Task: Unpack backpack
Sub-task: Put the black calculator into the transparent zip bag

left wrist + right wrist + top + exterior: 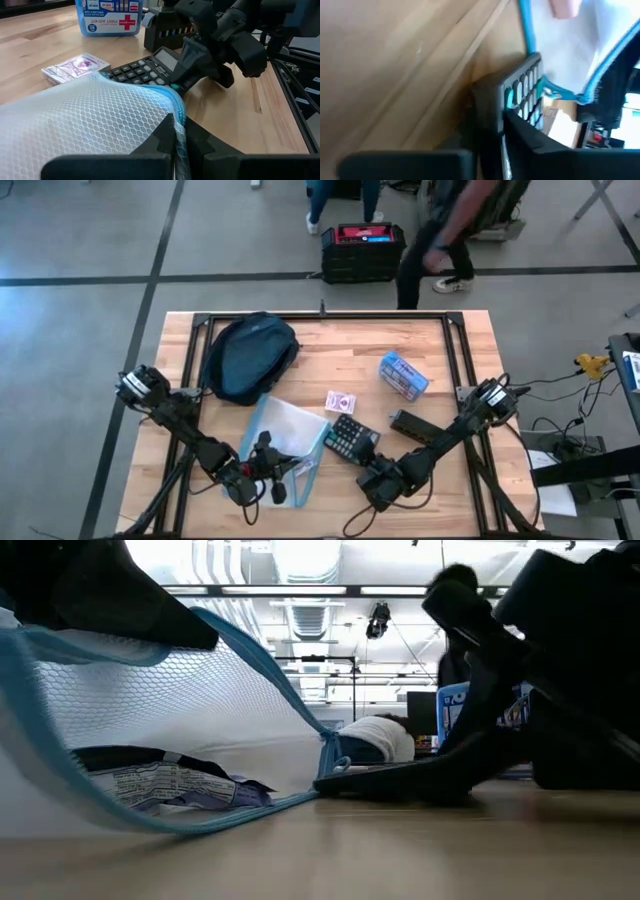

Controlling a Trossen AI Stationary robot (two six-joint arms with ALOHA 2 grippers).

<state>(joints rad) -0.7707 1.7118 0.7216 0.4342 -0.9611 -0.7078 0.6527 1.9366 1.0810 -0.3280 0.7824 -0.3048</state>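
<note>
While right tool [366, 472] clamps calculator [352, 438], left tool [262, 477] pinches mesh pouch [285, 432], navy backpack [250, 356] slumped, rounded.

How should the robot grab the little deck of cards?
By its two long edges, coming straight down from above. The card deck lies flat on the table with bare wood on all sides, close to the calculator, so a top-down pinch across its narrow width looks easiest.

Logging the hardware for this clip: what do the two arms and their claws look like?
Both arms are dark, jointed and slim. The left claw and right claw each have two blocky black fingers. Black cables loop near the wrists; pale labels sit on the shoulder joints.
</note>
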